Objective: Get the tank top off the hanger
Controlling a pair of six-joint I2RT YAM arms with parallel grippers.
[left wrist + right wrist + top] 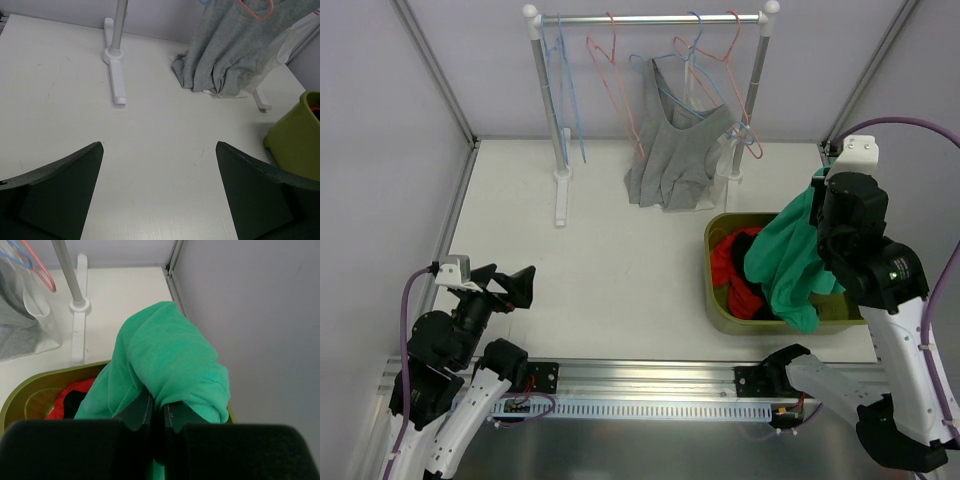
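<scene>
Two garments are in play: a green garment (785,255) is pinched between the closed fingers of the right gripper (157,412) and hangs directly above the olive bin (715,300), while a gray tank top (675,150) is draped on a hanger (250,13) hooked over the rack rail (650,18) at the back of the table (620,270). The gray top's long axis runs downward from the rail, and its hem is bunched on the table surface. It lies to the left of and beyond the right gripper, which is judged the nearer one. The left gripper (159,147) is held wide open and empty near its base, well apart from the rack. Inside the bin a red garment (725,262) and something dark are seen.
</scene>
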